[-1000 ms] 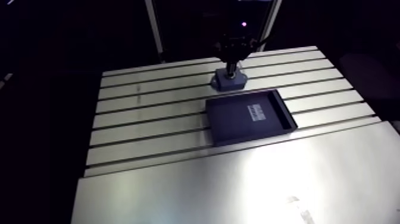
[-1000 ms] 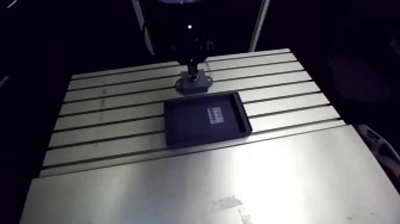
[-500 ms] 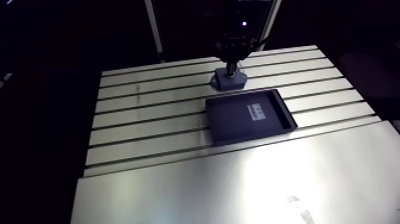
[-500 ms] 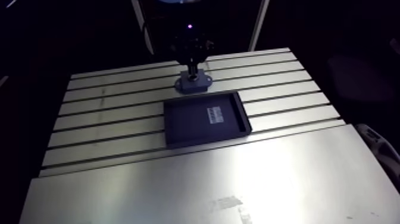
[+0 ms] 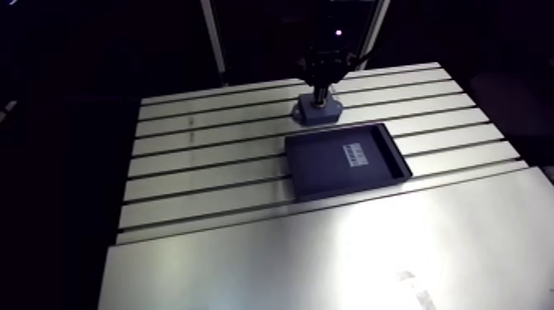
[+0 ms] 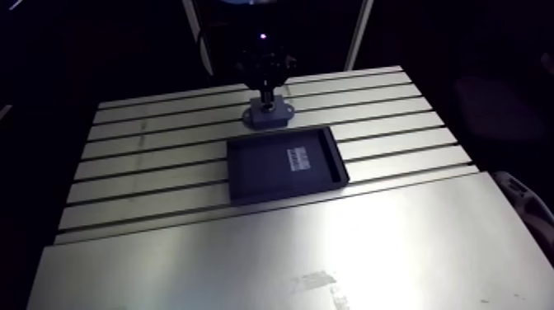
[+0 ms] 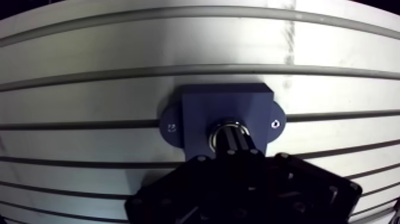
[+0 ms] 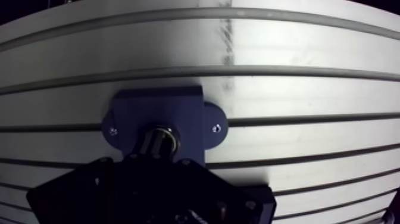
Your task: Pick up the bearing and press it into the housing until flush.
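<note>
**Bearing in the housing bore, under closed fingertips**

The blue housing [image 7: 202,110] sits on the slotted aluminium table [image 7: 119,47] near its far edge, about midway along that edge. It is a square block with 2 rounded ears, each with 1 small screw [image 7: 171,127]. The bearing [image 7: 221,127] shows as a bright steel ring in the round bore at the block's centre. The gripper [image 7: 234,142] stands straight above it. Its 2 fingers are drawn narrow, tips together with nothing visible between them, and they reach down onto the ring. The fingertips hide most of the bearing, so I cannot tell whether its top face is level with the block or proud of it.

A black tray [image 5: 290,169] with a white label [image 5: 356,154] lies just beside the housing, on the side toward the table's near edge. The 2 are close, and whether they touch is unclear.

Judging by its look, the bearing is a small, stiff steel part: heavy for its size, smooth and slippery on the outer ring, and not soft anywhere. For picking up, the outer ring, pinched across its width, seems the safest hold. For seating, the load should probably come straight down and evenly on the ring's top face, because a tilted push could cock it and jam it in the bore. Since the housing looks screwed down, it should not slide.
</note>
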`<action>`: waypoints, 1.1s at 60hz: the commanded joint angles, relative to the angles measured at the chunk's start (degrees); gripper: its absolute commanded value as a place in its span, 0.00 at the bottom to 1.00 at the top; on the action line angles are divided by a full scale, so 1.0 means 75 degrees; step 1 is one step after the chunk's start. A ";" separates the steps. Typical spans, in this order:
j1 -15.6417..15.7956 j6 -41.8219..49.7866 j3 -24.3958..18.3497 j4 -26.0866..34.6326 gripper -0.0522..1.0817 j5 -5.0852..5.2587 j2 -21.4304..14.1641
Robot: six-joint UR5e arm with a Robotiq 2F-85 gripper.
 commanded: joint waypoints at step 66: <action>-0.0021 -0.0001 0.0112 -0.0011 1.00 -0.0012 -0.0003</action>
